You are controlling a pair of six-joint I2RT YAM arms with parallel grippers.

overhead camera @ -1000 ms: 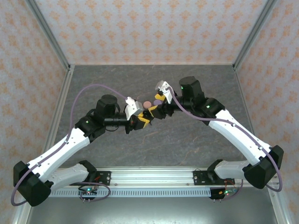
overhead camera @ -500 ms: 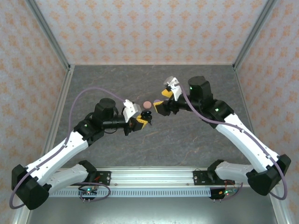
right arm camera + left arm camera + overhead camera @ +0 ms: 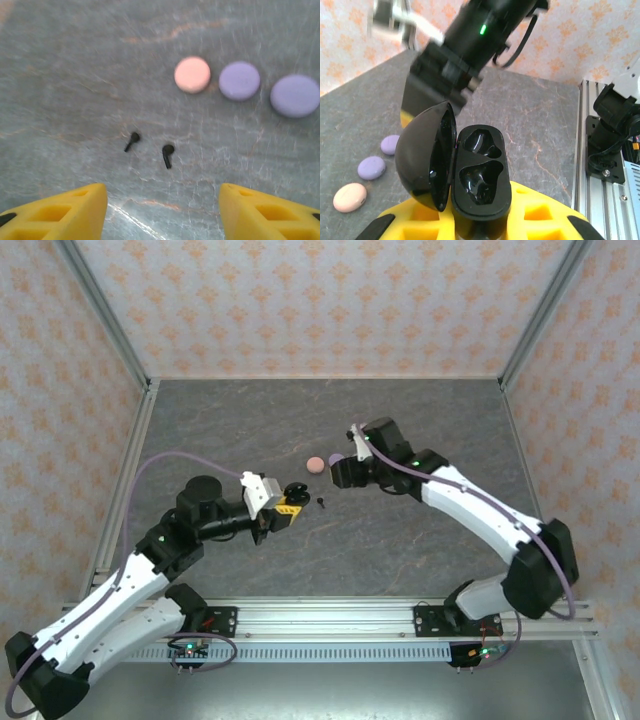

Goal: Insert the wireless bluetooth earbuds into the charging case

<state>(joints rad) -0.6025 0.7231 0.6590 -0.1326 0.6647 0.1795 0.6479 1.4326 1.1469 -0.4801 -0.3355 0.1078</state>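
My left gripper (image 3: 476, 227) pinches the open black case (image 3: 480, 172), both wells empty. Both black buds (image 3: 167, 155) lie loose near the pink case (image 3: 192, 74), under my right gripper's (image 3: 162, 202) spread jaws. Nothing inserted yet.

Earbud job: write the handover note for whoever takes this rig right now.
Left gripper: shut on the black case, lid open, both wells look empty.
Right gripper: open, empty, above the black earbuds, which lie side by side on the table.
The pink case and lilac cases lie in a row beyond them.
Done: black case held open.
Left: pick each black bud and seat both in the wells.
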